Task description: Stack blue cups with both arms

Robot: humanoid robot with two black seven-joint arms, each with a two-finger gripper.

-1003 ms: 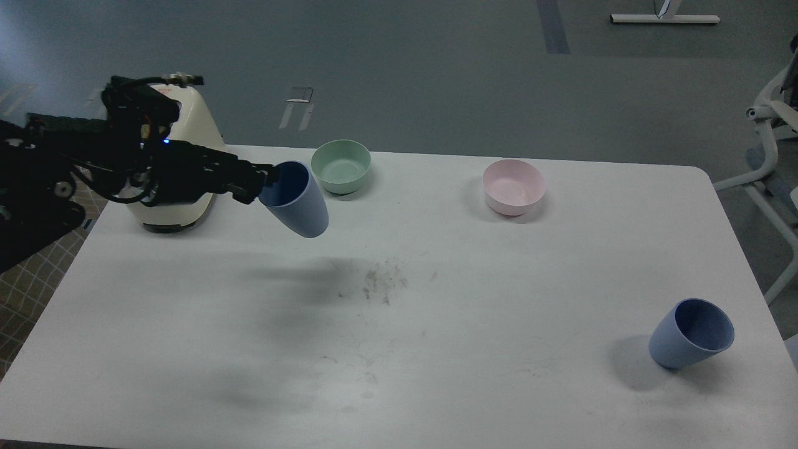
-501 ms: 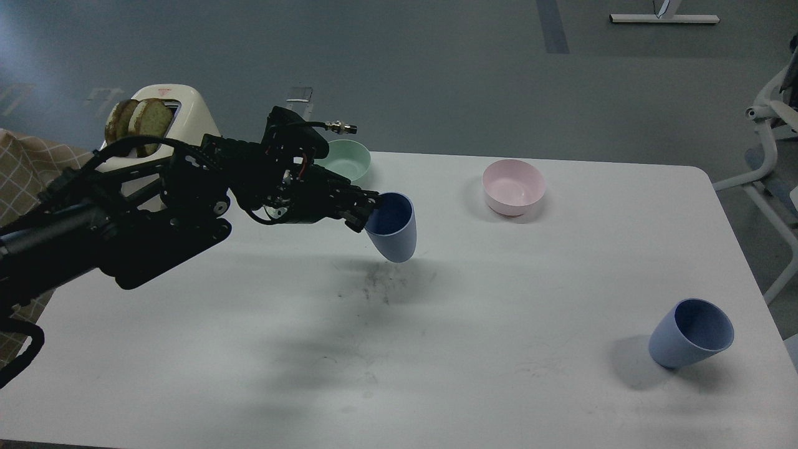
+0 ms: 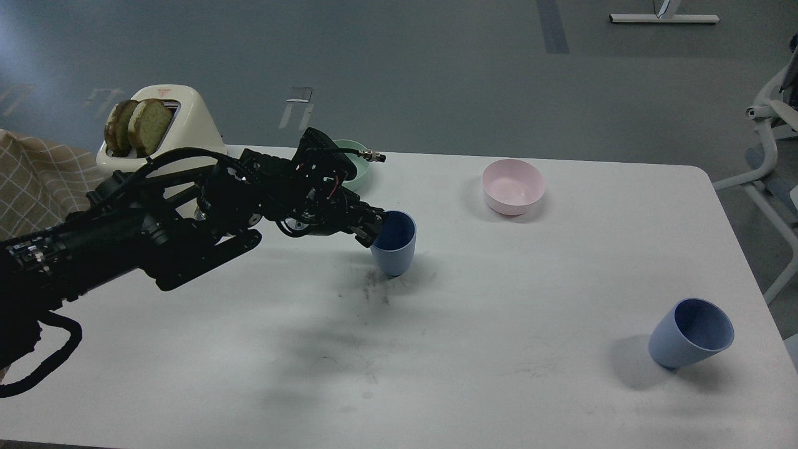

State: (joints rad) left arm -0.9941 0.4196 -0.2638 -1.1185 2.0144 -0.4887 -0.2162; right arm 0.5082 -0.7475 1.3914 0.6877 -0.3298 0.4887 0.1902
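Observation:
My left gripper [image 3: 372,228] is shut on the rim of a blue cup [image 3: 394,244], which stands almost upright with its base at or just above the white table [image 3: 474,349] near the middle. The left arm reaches in from the left edge across the table. The second blue cup [image 3: 691,333] stands upright near the table's front right edge, its mouth facing up. My right arm and its gripper are out of view.
A mint-green bowl [image 3: 355,167] sits behind the left arm, partly hidden. A pale pink bowl [image 3: 513,186] sits at the back right of centre. A cream toaster [image 3: 181,125] with bread slices stands at the back left. A white chair frame [image 3: 770,156] is at the right.
My left gripper has carried the blue cup from the back left rightwards and down to the table's middle, and the cup has turned more upright. The other cup has not moved.

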